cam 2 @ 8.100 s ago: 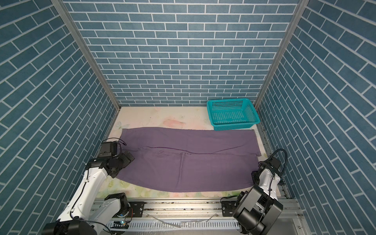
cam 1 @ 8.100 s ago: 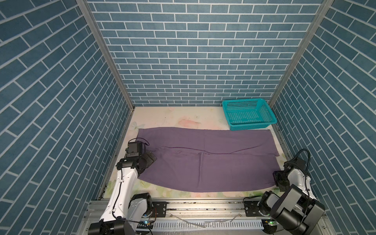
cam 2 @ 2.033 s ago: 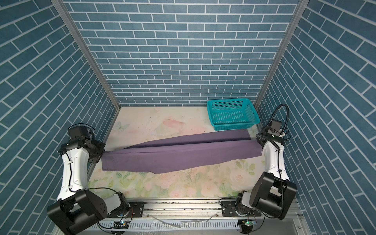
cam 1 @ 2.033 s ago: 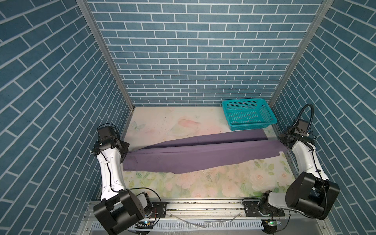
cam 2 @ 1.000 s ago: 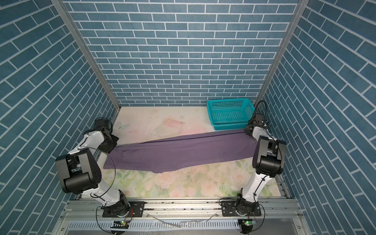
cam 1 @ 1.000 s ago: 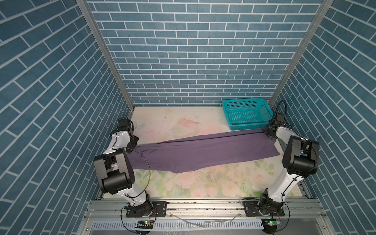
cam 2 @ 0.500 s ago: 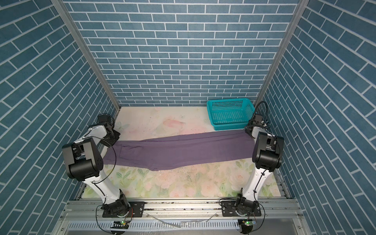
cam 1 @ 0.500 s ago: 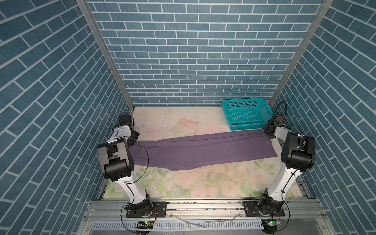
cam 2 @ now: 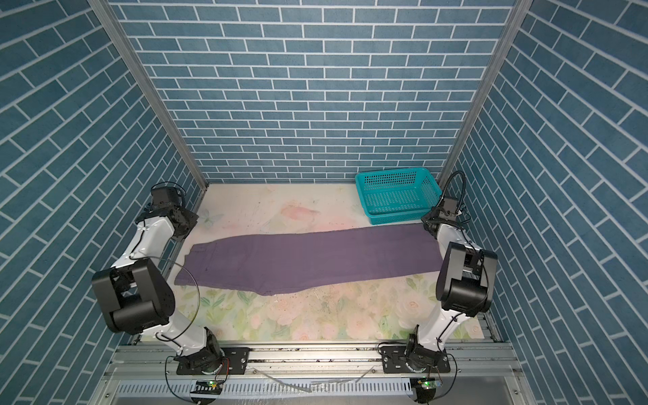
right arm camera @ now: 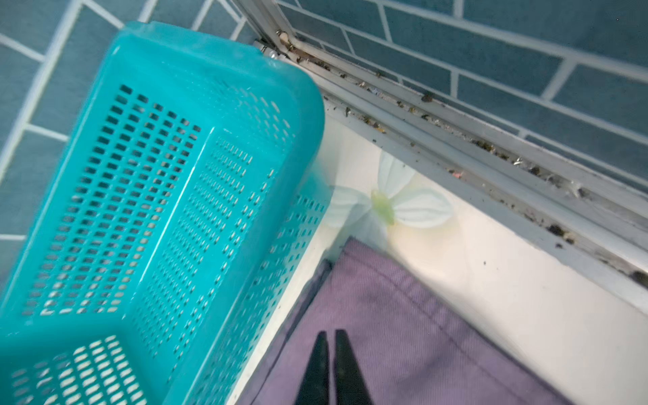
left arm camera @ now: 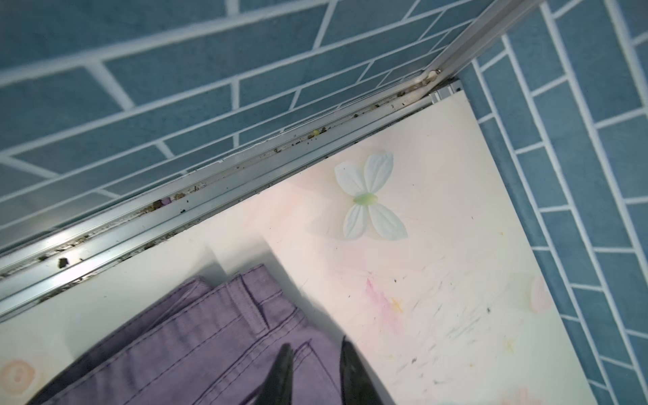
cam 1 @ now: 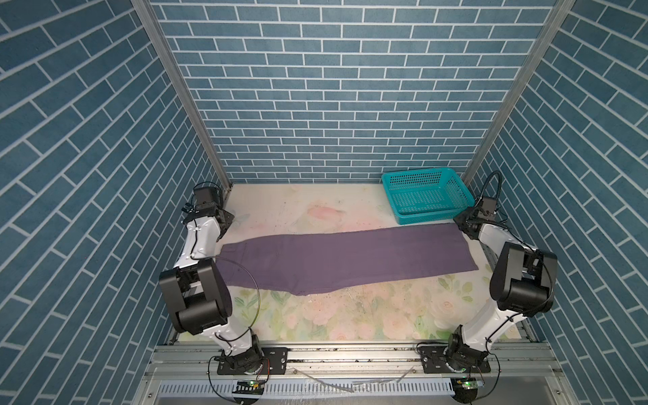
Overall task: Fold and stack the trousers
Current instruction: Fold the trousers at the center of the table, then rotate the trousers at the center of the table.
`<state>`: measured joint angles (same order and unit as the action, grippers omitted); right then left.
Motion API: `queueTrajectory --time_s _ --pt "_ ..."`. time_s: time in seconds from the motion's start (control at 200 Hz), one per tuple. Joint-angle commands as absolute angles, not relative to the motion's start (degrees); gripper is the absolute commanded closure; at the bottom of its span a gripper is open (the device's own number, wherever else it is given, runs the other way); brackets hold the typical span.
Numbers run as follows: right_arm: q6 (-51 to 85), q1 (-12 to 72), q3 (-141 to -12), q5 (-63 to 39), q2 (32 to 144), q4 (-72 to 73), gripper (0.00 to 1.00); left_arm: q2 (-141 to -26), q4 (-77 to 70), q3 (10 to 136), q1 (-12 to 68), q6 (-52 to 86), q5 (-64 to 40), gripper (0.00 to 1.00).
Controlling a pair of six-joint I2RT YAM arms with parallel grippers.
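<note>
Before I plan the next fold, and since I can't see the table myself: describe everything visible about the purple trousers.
The trousers are muted-purple soft cloth with stitched seams, folded lengthwise into one long flat band across the floral table. Waistband at the robot's left end, hems at its right, slightly slanted. The far hem corner lies beside the teal basket; contact cannot be told.

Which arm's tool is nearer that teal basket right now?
Right. The right tool is over the trousers' end, just beside the teal basket's near corner. The left tool is at the trousers' opposite end, far from the basket.
</note>
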<state>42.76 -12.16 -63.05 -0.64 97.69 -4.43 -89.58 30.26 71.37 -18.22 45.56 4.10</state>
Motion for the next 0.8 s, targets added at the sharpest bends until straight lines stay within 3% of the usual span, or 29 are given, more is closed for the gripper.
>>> queueTrajectory --time_s 0.0,0.09,0.235,0.33,0.37,0.49,0.59,0.69,0.795 --pt "41.84 -12.22 -56.69 -4.66 94.56 -6.96 0.99 -86.08 29.01 65.25 -15.74 45.38 1.55 0.81" --pt "42.09 -12.22 -52.24 -6.76 91.32 -7.77 0.99 -83.52 30.41 62.55 -12.06 44.04 1.75 0.82" --pt "40.29 -12.26 -47.50 -4.66 85.49 -12.88 0.93 -78.63 31.23 57.80 -8.46 42.62 0.81 0.72" --pt "38.41 -12.39 -46.75 -0.82 83.69 -19.30 0.89 -76.16 32.09 55.44 -5.70 41.01 1.07 0.72" --pt "37.83 -12.52 -46.49 0.22 83.37 -21.10 0.84 -75.32 32.69 54.48 -4.38 40.46 1.95 0.72" --pt "37.97 -13.77 -45.96 1.40 83.12 -24.18 0.52 -73.80 34.71 50.26 -2.60 39.99 3.61 0.71" --pt "37.18 -14.24 -47.48 2.74 84.02 -25.78 0.34 -72.57 36.48 47.04 -2.60 39.94 5.83 0.60" --pt "35.54 -14.32 -51.05 3.91 87.32 -27.37 0.26 -72.11 37.25 45.18 -2.63 39.92 7.33 0.45" --pt "33.96 -14.41 -55.17 3.63 92.08 -28.56 0.25 -72.72 37.05 44.10 -2.60 40.76 7.63 0.35"
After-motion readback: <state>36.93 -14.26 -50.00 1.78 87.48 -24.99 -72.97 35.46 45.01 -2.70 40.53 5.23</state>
